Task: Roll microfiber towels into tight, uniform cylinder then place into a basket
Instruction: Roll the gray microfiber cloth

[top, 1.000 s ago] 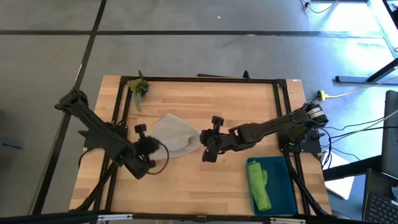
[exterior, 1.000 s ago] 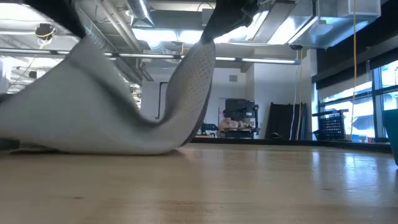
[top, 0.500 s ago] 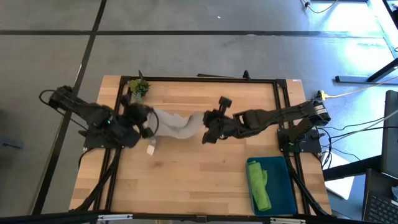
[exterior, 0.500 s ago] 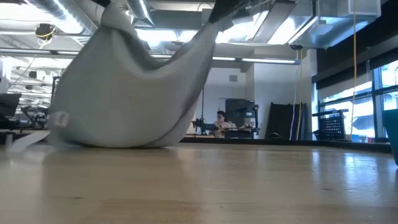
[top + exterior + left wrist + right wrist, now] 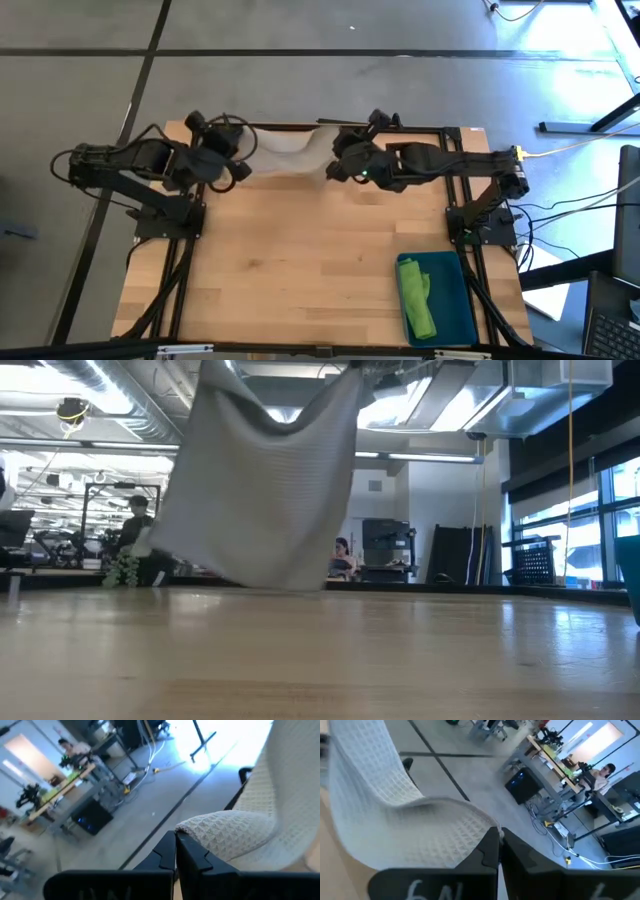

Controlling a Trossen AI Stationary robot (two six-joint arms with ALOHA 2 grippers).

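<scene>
The pale grey-beige microfiber towel (image 5: 290,152) hangs between my two grippers above the table's far edge. In the low view it is a wide sheet (image 5: 265,490) whose lower edge comes close to the tabletop; whether it touches I cannot tell. My left gripper (image 5: 247,150) is shut on its left top corner and my right gripper (image 5: 331,166) on its right top corner. The lime green towel (image 5: 418,298) lies in the teal basket (image 5: 452,300) at the near right. My left gripper pinches a top corner of the grey towel (image 5: 192,834) between its two shut fingers, which point nearly level toward the table's right. The cloth falls away below the hold. My right gripper pinches the other top corner (image 5: 482,831) between its shut fingers, nearly level, pointing toward the table's left. The top edge (image 5: 290,418) sags a little between the two holds.
A small green plant sprig (image 5: 122,567) stands at the far left of the table, behind the towel's left side. The black frame rail (image 5: 420,128) runs along the far edge. Bare wood (image 5: 300,260) stretches from the middle to the near edge.
Both grippers have risen and gone toward the table's far edge, tipping from pointing down to nearly level. The grey towel, which lay bunched on the table with its ends raised, has been lifted and now hangs spread out between them.
</scene>
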